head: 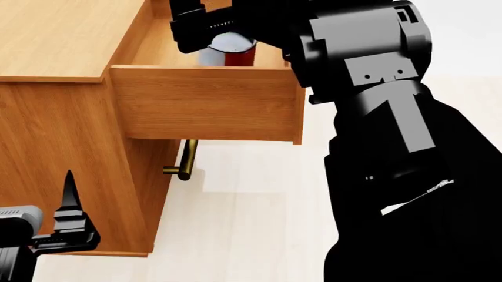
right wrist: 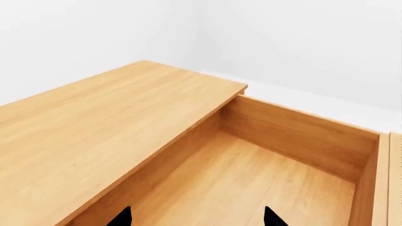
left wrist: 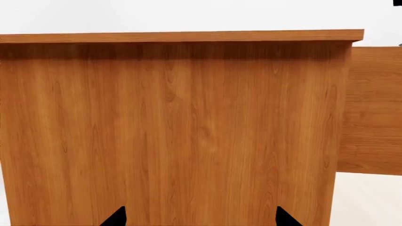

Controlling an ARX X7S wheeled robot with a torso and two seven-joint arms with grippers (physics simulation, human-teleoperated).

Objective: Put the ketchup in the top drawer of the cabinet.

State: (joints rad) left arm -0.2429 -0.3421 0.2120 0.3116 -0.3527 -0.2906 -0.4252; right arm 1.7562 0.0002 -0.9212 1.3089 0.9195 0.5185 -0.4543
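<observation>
My right gripper (head: 223, 32) hangs over the open top drawer (head: 206, 103), which is pulled well out of the cabinet (head: 55, 41). In the head view the ketchup (head: 231, 51) shows just under the black fingers, its pale lid and a strip of red label visible above the drawer's near wall. It is inside the drawer's outline, but I cannot tell whether it rests on the drawer floor or hangs above it.

The jaws of that gripper seem to stand either side of the can, yet the arm hides the contact, so I cannot tell if I am gripping it or have let go. The right wrist view shows only two finger tips set apart over bare drawer floor, with no can between them.

To do this step well, I judge that I should lift vertically away from the can so a finger does not tip it.

My left gripper (head: 67, 226) waits low beside the cabinet's side panel, jaws parted and empty, near the lower drawer's brass handle (head: 182, 161). It is free to push the drawer shut afterwards.
</observation>
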